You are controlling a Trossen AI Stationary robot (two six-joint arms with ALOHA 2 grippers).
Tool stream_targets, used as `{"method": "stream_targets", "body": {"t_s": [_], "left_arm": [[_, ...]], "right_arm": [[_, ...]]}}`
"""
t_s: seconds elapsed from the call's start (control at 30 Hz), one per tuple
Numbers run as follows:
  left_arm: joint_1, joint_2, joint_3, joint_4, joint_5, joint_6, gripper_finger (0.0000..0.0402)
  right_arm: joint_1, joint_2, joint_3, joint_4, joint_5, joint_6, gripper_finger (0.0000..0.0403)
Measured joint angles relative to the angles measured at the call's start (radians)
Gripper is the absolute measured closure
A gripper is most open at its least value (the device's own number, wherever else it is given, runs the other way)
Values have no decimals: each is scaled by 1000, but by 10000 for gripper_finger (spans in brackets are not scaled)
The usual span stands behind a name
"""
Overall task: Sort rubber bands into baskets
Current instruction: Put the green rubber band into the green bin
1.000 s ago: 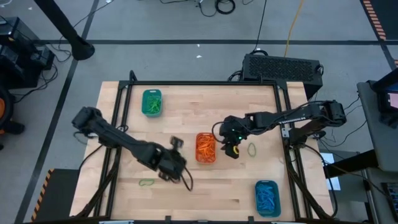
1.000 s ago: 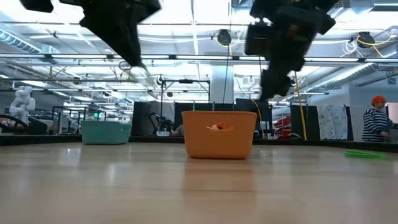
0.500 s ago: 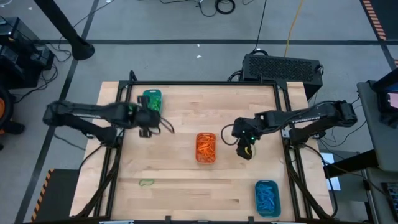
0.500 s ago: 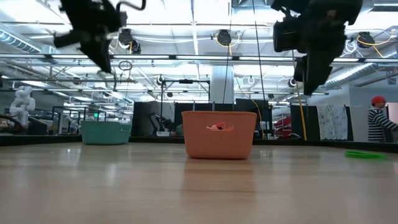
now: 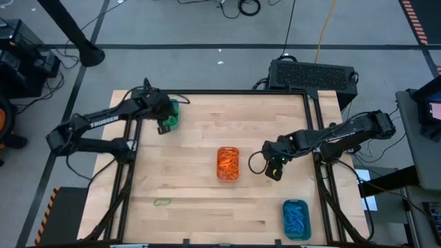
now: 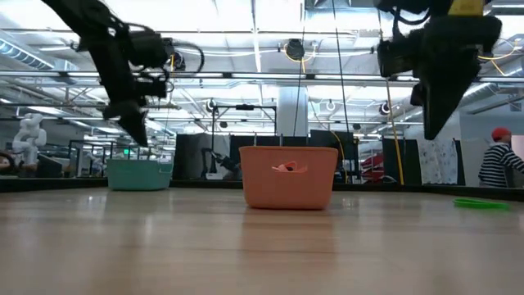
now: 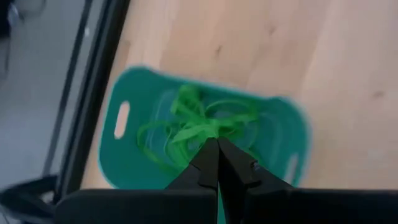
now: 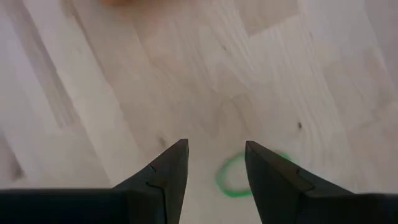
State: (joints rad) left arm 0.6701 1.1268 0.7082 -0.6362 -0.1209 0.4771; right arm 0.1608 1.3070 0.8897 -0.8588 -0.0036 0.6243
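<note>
Three baskets stand on the surface [image 5: 200, 124]: one [image 5: 169, 114] at the far left under the left gripper [image 5: 164, 127], one [image 5: 228, 163] mid-surface, one [image 5: 296, 219] at the near right; a loose rubber band [image 5: 162, 202] lies near left

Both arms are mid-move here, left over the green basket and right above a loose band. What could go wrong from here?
The right gripper hangs open above a green rubber band lying flat on the table; its fingertips may slide over so thin a loop. The band sits off-centre between the fingers, so closing could miss it. The left gripper is shut over the teal basket of green bands; whether it carries one I cannot tell, and a snagged band might not drop.
</note>
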Motion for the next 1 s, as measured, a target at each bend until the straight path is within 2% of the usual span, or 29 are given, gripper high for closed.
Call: {"method": "stream_targets", "body": {"t_s": [0.17,0.4,0.77,1.0], "left_arm": [[59,95,0,3,5,0,393],[64,185,0,6,5,-26,364],[61,167,6,25,15,-125,251],[61,150,38,-37,39,-128,230]], "right_arm": [[19,0,-47,4,10,7,252],[19,0,-119,21,10,70,252],[40,0,-197,63,8,128,252],[66,0,-246,203,1,180,252]]}}
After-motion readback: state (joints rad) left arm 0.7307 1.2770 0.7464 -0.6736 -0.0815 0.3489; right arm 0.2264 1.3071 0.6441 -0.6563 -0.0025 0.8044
